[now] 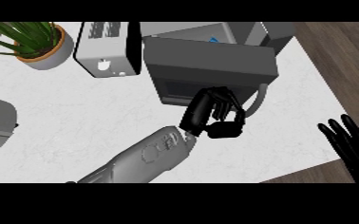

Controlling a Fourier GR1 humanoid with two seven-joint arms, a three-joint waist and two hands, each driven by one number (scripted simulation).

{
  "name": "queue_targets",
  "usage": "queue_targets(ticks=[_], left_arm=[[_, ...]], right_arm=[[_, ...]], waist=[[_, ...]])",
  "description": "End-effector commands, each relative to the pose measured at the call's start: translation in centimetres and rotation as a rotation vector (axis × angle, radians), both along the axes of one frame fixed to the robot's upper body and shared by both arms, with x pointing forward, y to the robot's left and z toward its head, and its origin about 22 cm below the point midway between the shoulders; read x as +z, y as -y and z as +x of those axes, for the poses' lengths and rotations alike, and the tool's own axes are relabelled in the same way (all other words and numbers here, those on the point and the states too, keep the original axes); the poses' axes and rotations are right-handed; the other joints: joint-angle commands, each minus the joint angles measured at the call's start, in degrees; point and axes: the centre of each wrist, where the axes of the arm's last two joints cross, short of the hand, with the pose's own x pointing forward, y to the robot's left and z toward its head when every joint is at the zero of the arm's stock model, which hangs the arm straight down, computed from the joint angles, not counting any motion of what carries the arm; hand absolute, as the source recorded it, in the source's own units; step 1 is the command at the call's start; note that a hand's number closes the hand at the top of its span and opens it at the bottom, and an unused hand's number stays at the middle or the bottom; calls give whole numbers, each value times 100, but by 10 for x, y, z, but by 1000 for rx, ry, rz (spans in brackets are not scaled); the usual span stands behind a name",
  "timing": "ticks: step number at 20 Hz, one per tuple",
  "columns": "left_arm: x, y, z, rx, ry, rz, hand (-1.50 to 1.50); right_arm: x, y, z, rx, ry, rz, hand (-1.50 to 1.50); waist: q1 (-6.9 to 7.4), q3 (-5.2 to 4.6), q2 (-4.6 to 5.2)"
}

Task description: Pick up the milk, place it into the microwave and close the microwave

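The curled left hand [210,116] lay against the microwave door [210,66] toward 12 o'clock; the right hand [344,140] rested spread at 4 o'clock.

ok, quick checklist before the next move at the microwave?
1. milk inside the microwave: cannot tell, only a blue corner shows past the door.
2. door fully closed: not ok, it looks ajar.
3. left hand at the door's front: ok, fingers curled, holding nothing.
4. left hand touching the handle: cannot tell.
5. right hand out of the way: ok, open at the right edge.
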Motion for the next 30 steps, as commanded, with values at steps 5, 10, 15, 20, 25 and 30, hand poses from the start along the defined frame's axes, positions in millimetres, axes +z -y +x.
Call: queue_targets(ticks=[5, 10, 15, 20, 25, 30], left_arm=[[29, 3, 36, 59, 5, -52, 150], [35, -2, 53, 121, -20, -97, 150], [37, -6, 62, 135, -25, -130, 150], [35, -8, 62, 144, -49, -182, 150], [25, -16, 63, 208, -97, -225, 150], [26, -16, 65, 233, -34, -236, 150]], right_arm=[[20, 1, 5, -11, 4, -11, -150], [28, 5, 4, 0, 14, -15, -150], [29, 3, 3, 13, 2, -12, -150], [39, 3, 8, 7, 42, 2, -150], [47, 7, 10, 26, 55, 6, -150], [48, 2, 7, 73, 47, 10, -150]], waist=[[-71, 1, 72], [-215, 4, 109], [-276, 10, 155], [-325, 11, 202], [-311, 13, 235], [-263, 13, 198]])
